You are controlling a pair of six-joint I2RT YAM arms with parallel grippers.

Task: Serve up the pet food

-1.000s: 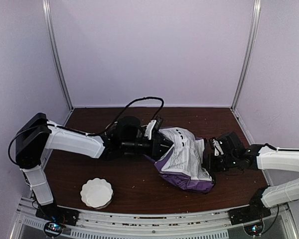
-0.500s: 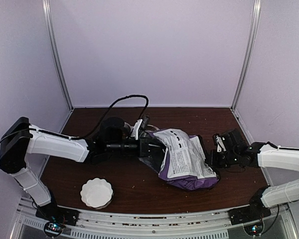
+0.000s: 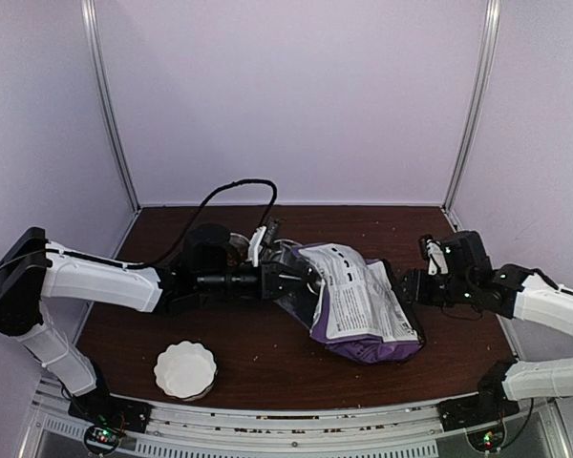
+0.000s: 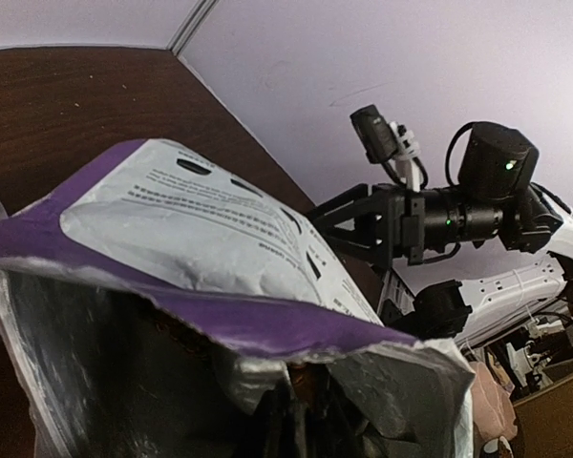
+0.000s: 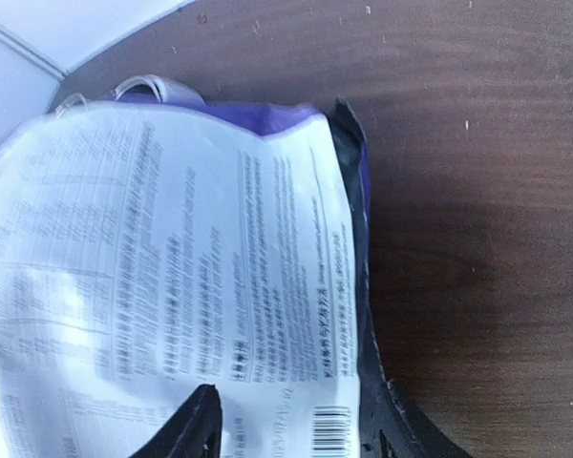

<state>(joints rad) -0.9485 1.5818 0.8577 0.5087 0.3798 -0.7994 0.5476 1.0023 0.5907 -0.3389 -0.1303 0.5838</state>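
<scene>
Looking down on the bag (image 3: pixel 358 305), raised off the surface (image 3: pixel 267 363) at its open end, with a set of jaws at each end. Finding the right jaws (image 5: pixel 296 410) spread wide, one finger either side of the bag's bottom corner, pinching nothing. Seeing the left jaws (image 4: pixel 296 429) buried in the torn mouth, deep in shadow. Can't tell whether apart or clamped on something in there. Can't make out the kibble either; judging it to sit inside the bag, just beyond the left jaws.

Now for the worries. Lacking any hold at the right-jaw end, could drag the whole bag along with the left jaws on any pull, instead of drawing food out. Could also snag the torn lip drooping over the left jaws, ripping it further or folding it shut. Might tip the open mouth downward and scatter kibble across the surface, well short of the bowl (image 3: pixel 184 370), which waits back toward the near edge, well apart from the left jaws. Worth watching the right jaws too: closing off-centre could crumple that corner and shove the bag sideways rather than pin it.
</scene>
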